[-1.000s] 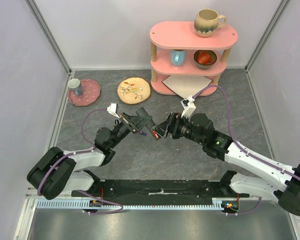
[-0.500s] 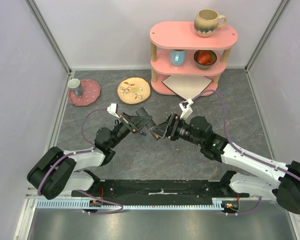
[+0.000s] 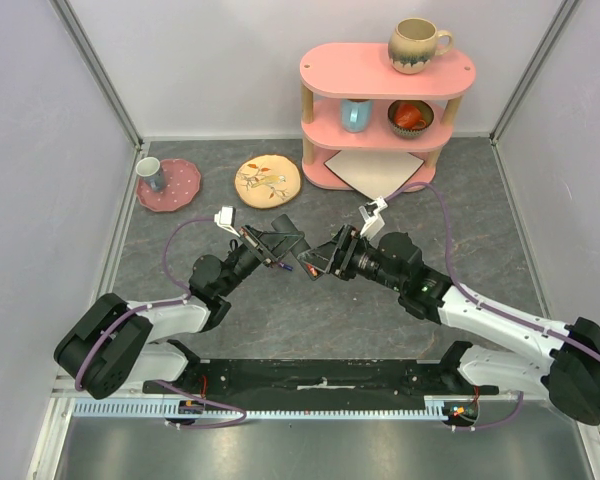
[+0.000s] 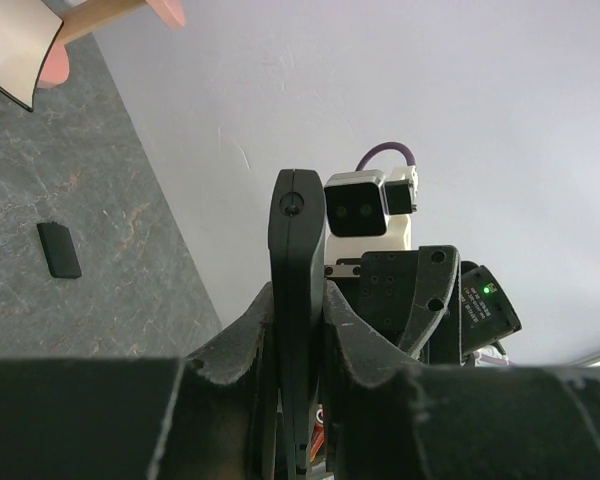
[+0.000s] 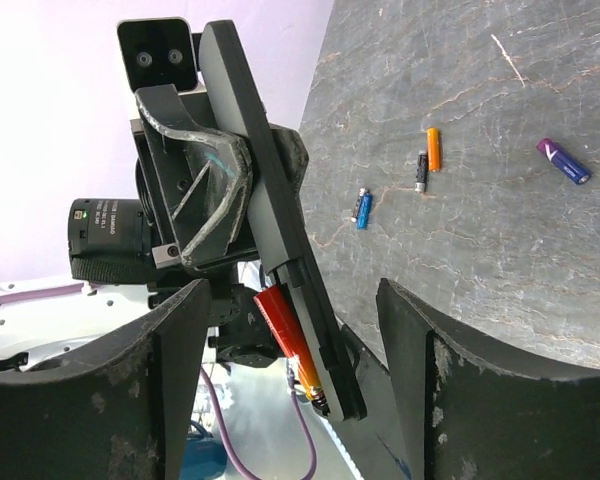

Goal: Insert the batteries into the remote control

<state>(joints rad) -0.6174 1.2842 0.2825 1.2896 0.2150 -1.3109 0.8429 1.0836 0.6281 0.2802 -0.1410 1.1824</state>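
Left claw (image 4: 298, 305) clamped tight on my remote (image 5: 275, 215): slim black bar, edge-on, red battery (image 5: 280, 322) in its recessed bay. Right claw (image 5: 292, 292) wide open, empty, just beside the remote.

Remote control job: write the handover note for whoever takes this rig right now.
Left tool: shut on the slim black plastic remote control, held off the table.
Right tool: open, empty, facing the remote's bay.
Done: one red-orange cylindrical battery lies in the bay.
To do: small blue battery, orange battery and purple battery lie loose on the grey stone-look table; load as needed.
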